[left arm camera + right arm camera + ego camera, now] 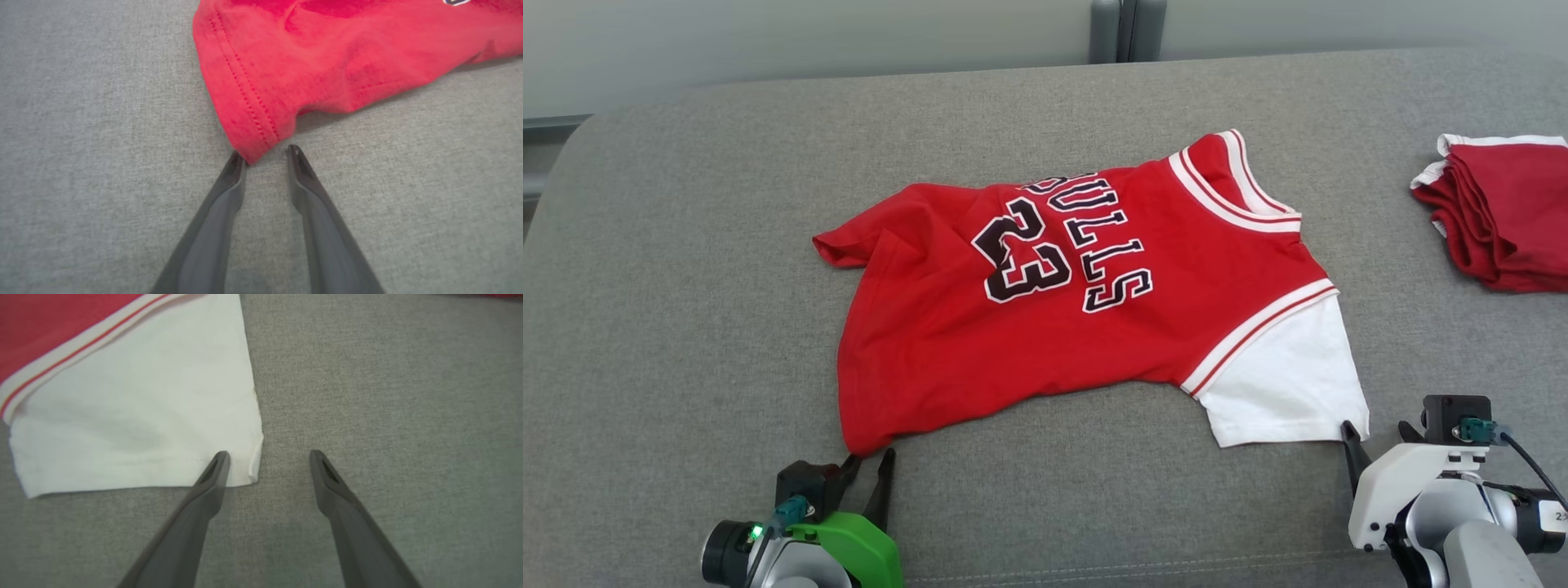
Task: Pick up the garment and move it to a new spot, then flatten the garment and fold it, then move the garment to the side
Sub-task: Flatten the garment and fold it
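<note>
**Both grippers at the garment's near edge, nothing gripped**

Left gripper (265,153): I read the jaws as narrow but parted. The red hem corner (253,143) touches the tip on the 9 o'clock side; the 3 o'clock tip stands just clear of the cloth.

Right gripper (268,453): jaws wide, holding nothing. Its 9 o'clock finger lies over the corner of the white sleeve (143,416); its 3 o'clock finger is over bare grey cushion (408,416).

Head view: the garment (980,351), a red jersey lettered 23, lies spread and wrinkled at the centre of the cushion, with the white sleeve at its 4 o'clock. The left gripper sits at its 7 o'clock, the right at its 5 o'clock. A folded red stack (1503,220) lies at 2 o'clock, well apart.
</note>
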Tool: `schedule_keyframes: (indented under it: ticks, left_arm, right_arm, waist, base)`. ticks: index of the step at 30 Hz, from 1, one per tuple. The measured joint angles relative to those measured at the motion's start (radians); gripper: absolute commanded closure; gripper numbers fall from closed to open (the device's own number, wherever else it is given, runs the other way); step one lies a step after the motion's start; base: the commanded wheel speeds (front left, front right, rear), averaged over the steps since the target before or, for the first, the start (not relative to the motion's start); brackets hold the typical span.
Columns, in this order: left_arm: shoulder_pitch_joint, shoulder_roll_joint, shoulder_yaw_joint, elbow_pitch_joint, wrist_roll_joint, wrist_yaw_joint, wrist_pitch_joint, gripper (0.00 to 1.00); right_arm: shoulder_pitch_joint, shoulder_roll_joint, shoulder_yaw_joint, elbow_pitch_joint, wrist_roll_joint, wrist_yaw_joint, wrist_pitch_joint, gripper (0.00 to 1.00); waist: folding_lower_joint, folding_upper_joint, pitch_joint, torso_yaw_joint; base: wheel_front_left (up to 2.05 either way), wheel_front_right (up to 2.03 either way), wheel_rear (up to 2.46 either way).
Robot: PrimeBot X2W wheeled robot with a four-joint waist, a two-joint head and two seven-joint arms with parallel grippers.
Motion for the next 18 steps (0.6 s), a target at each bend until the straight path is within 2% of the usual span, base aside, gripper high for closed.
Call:
schedule_keyframes:
  ticks: [4,5,6,7,8,9,18]
  left_arm:
    - [-0.005,0.003,-0.003,-0.003,-0.005,0.0,0.0,0.58]
    - [-0.007,0.004,-0.005,-0.003,-0.005,0.0,-0.001,0.65]
    - [-0.009,0.005,-0.007,-0.004,-0.005,0.0,-0.001,0.89]
    - [-0.01,0.006,-0.009,-0.005,-0.005,0.0,-0.001,1.0]
    - [-0.011,0.007,-0.011,-0.005,-0.006,0.0,-0.001,1.0]
    - [-0.011,0.008,-0.012,-0.006,-0.008,0.0,-0.001,1.0]
    - [-0.008,0.013,0.0,-0.036,-0.041,-0.002,0.0,1.0]
  right_arm:
    - [-0.014,0.0,-0.003,0.019,0.004,0.0,0.0,0.02]
    - [-0.017,-0.001,-0.003,0.024,0.007,0.0,0.0,0.37]
    - [-0.02,0.0,-0.003,0.03,0.009,0.0,0.0,0.57]
    - [-0.022,0.0,-0.002,0.035,0.01,0.0,-0.002,0.76]
    - [-0.025,0.0,-0.002,0.039,0.011,0.0,-0.004,0.9]
    - [-0.029,0.0,-0.001,0.043,0.013,0.0,-0.006,1.0]
    - [-0.04,0.001,-0.005,0.074,0.032,0.0,-0.028,1.0]
  waist:
    - [0.0,0.0,0.009,0.003]
    - [0.0,0.0,0.011,0.004]
    - [0.0,0.0,0.014,0.005]
    - [0.0,0.0,0.016,0.007]
    - [0.0,0.0,0.018,0.008]
    - [0.0,0.0,0.019,0.009]
    - [0.0,0.0,0.008,0.012]
  base:
    - [0.0,0.0,0.0]
    - [0.0,0.0,0.0]
    - [0.0,0.0,0.0]
    - [0.0,0.0,0.0]
    - [0.0,0.0,0.0]
    - [0.0,0.0,0.0]
    - [0.0,0.0,0.0]
